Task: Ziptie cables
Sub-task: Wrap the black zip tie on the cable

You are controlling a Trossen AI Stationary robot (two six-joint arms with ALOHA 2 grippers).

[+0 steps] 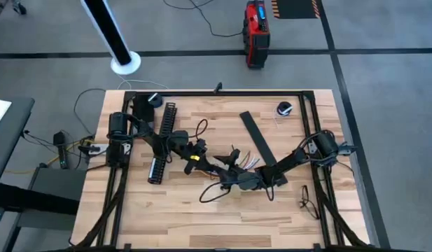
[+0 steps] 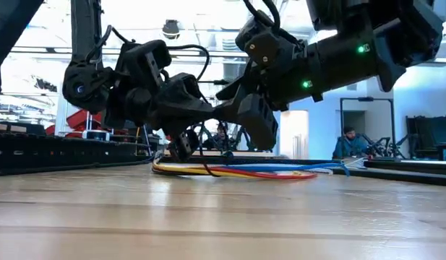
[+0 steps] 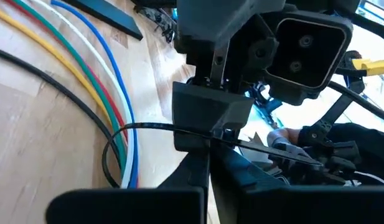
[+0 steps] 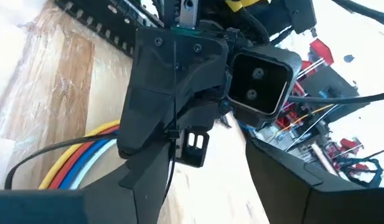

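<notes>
The cables (image 1: 235,162), thin yellow, red, green, blue, white and black wires, lie side by side on the wooden table's middle (image 2: 237,172). A thin black zip tie (image 3: 109,155) loops around them. Both grippers meet low over the bundle. My left gripper (image 1: 200,154) comes from the table's left and my right gripper (image 1: 223,175) from the right. Only my left gripper is shut on the zip tie. In the low view their fingers nearly touch just above the wires (image 2: 223,123). My left gripper pinches a strand of the zip tie (image 4: 172,146) between its two fingers, which slant down from the table's left. The strand runs on below the fingers. My right gripper is open and pinches nothing. Its fingers slant down from the table's right.
A long black comb-slotted channel (image 1: 162,140) lies at the left under my left arm. A flat black strip (image 1: 260,143) lies right of the middle, a small round thing (image 1: 284,108) at the far right, loose black wire (image 1: 308,203) near the right edge.
</notes>
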